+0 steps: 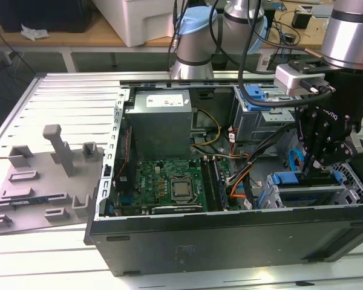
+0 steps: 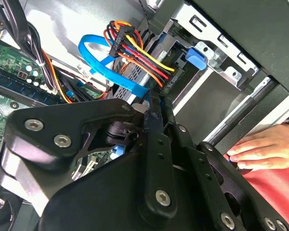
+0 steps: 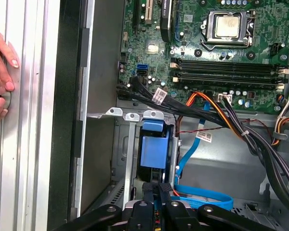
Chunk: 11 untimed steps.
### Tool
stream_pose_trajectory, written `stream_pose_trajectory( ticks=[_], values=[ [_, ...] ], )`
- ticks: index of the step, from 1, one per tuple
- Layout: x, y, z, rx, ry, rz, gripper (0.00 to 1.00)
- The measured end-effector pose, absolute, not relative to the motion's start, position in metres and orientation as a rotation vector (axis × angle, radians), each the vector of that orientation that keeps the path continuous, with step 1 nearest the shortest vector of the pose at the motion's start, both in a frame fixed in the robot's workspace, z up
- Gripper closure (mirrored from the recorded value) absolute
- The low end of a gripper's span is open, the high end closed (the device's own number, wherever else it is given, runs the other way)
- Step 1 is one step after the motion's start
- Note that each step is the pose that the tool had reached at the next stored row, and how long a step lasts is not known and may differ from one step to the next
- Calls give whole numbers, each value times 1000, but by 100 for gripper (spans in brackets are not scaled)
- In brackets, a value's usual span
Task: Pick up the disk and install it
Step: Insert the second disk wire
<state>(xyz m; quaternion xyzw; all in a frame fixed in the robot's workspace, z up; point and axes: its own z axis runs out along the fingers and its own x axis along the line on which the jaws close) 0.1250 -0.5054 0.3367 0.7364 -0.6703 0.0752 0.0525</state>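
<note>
While the computer case lies open on the bench, the end effector hangs low over the drive cage at the corner on the exterior view's right. Its fingers are drawn narrow, almost together. In the first wrist view their tips meet the blue end of the disk, which sits between the cage walls. Whether they pinch a tab or only press on it, I cannot tell. In the exterior view the disk stands on edge in the cage, its blue rail uppermost, just under the arm.

By my reading the pick-up is done and the work is at the install step, with the disk entering or nearly seated in its slot. Any further push would call for a straight line along the rails, square to the cage, since a tilted disk is likely to jam.

Room is tight. The cage's metal walls stand close on both sides of the disk. A blue flat cable loops just beside the fingers, and a bundle of black and orange cables crosses between the cage and the motherboard. A snag there looks like the main risk. The case wall runs near the cage on the outer side, and a person's hand rests on the bench beyond it, apart from the arm.
</note>
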Motion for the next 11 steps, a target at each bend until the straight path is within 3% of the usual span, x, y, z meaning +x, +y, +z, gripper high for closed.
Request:
stream_pose_trajectory(
  ticks=[11],
  values=[
    [125, -506, 337, 2239, -2038, 229, 84]
  ],
)
